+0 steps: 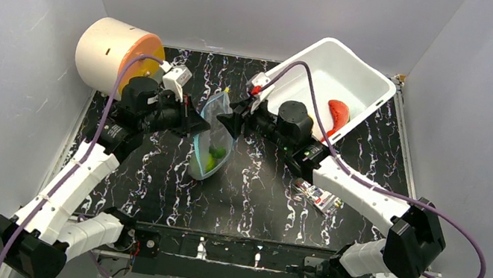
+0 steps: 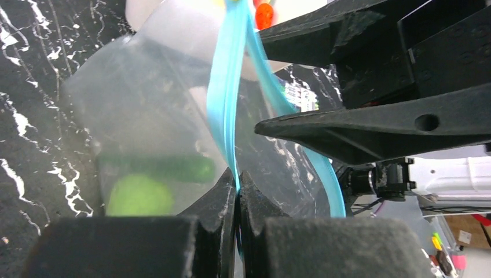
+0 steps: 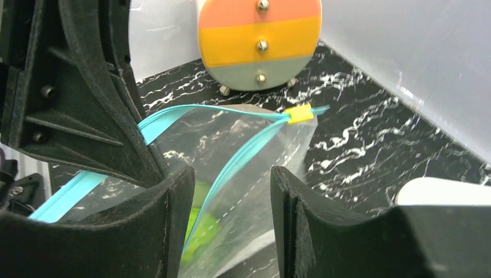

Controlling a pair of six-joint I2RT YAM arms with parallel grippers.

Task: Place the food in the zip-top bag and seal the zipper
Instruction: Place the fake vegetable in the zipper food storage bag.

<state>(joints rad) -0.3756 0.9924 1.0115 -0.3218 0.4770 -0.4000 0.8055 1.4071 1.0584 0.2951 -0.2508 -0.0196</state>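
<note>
Top view first: your left gripper (image 1: 197,125) is pinching one lip of the clear, crinkly plastic zip-top bag (image 1: 205,166). Your right gripper (image 1: 233,123) is sitting just across the mouth from it, so the bag is hanging between the two sets of fingers. A couple of small green toy food pieces (image 1: 217,153) are lying in the bag below the fingertips. One red-orange toy piece (image 1: 338,116) is sitting in the white plastic bin (image 1: 318,56), well to the right of your right fingers. So I'd say you're partway through loading, not finished.

Left wrist view: your left fingers (image 2: 223,200) are clamped shut on the thin blue-teal zipper strip (image 2: 223,98), which is running straight up from the fingertips. The mouth is gaping. The other strip is bowing away to the right of those fingers and passing under the right gripper's black fingers. A round light green piece and a long dark green one are showing through the plastic, left of the fingertips.

Right wrist view: your right fingers (image 3: 176,202) are standing apart and gripping nothing. One zipper strip is crossing the gap between them, and I can't tell if it's touching either pad. A small yellow tab (image 3: 300,114) is sitting at the zipper's far end, beyond the fingertips.

What's left, as I'm reading it: getting the bin piece in, then pressing the whole zipper shut, since none of it is looking sealed.
</note>
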